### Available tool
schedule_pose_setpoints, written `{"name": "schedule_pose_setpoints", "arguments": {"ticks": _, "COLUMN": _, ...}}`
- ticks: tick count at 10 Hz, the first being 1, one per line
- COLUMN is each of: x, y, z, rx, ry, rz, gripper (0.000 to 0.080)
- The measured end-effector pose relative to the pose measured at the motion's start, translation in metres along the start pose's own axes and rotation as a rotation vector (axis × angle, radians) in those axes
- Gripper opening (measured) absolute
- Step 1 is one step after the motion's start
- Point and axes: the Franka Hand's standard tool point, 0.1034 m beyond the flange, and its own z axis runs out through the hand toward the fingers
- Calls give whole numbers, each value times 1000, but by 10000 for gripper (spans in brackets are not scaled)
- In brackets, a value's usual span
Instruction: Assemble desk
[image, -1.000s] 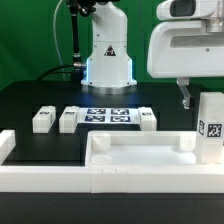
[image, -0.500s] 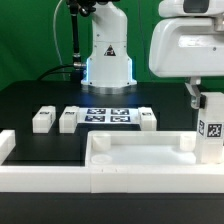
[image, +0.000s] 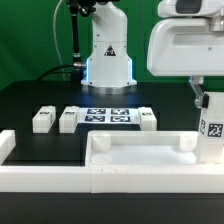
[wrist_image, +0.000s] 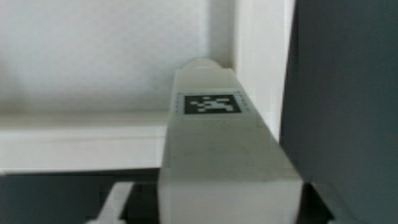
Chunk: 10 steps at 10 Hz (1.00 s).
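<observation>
Hand (image: 203, 97) sits over the top of the upright leg (image: 210, 135) at the right edge of the frame, in a corner of the tabletop (image: 140, 160) — pinching or only straddling, cannot tell. Risk: an off-centre grip tips the leg, or lets it twist when lifted.
</observation>
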Motion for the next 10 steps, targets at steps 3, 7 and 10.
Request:
{"name": "schedule_pose_setpoints", "arguments": {"ticks": 3, "x": 0, "y": 4, "z": 0, "rx": 11, "ry": 12, "rz": 343, "gripper": 288}}
{"name": "schedule_pose_setpoints", "arguments": {"ticks": 7, "x": 1, "y": 6, "z": 0, "rx": 12, "ry": 11, "rz": 544, "gripper": 288}}
{"name": "schedule_pose_setpoints", "arguments": {"ticks": 10, "x": -2, "y": 10, "z": 0, "rx": 41, "ry": 0, "rz": 882, "gripper": 289}}
